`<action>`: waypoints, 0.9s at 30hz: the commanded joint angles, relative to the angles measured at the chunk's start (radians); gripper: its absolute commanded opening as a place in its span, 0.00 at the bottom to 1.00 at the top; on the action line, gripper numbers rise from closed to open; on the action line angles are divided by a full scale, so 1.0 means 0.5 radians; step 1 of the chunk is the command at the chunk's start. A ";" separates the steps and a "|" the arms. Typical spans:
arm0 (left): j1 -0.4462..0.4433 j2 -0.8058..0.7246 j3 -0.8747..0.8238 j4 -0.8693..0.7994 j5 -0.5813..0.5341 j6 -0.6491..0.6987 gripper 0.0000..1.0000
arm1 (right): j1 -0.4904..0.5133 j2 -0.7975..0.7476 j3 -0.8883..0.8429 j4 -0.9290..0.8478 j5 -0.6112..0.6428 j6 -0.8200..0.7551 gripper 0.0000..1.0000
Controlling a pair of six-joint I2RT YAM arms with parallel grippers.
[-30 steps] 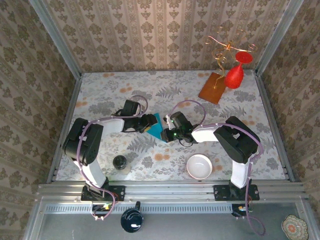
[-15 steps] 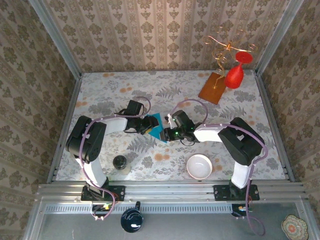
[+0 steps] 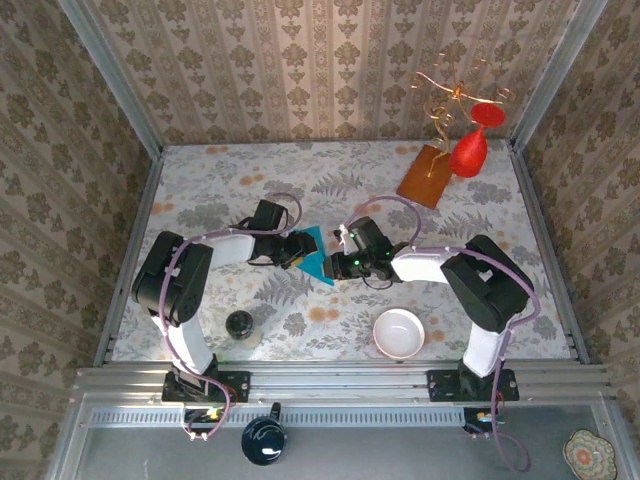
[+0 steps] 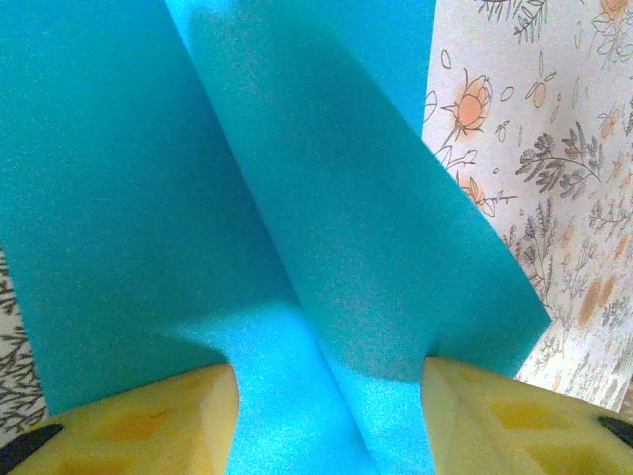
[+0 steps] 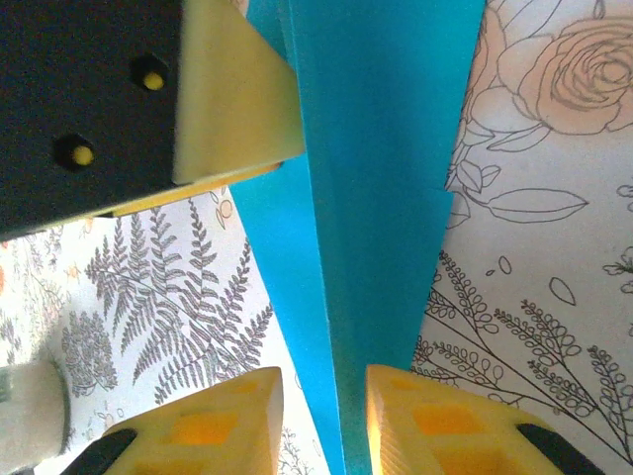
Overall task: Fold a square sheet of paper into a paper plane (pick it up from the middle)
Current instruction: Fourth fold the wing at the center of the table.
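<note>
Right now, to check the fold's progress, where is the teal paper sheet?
In the top view, the teal paper sheet sits mid-table between the left hand and right hand, beyond and left of the white bowl.

Seen from above, the square sheet of paper point(image 3: 319, 264) is partly hidden by the left hand point(image 3: 298, 250) and right hand point(image 3: 338, 266) — wrist views crop it.

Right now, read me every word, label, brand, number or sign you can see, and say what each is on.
None: there is no readable text anywhere.
The teal paper sheet, white bowl, orange-brown board and red ornament carry no markings.
The dark jar is too small to tell.
</note>
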 commanded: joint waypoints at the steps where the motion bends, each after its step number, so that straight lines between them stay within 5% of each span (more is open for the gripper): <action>1: -0.003 0.071 -0.020 -0.143 -0.085 0.028 0.54 | -0.004 0.057 0.071 -0.049 -0.081 0.008 0.29; 27: -0.002 -0.072 -0.049 -0.114 -0.080 0.001 0.52 | -0.004 0.228 0.147 -0.050 -0.136 -0.043 0.13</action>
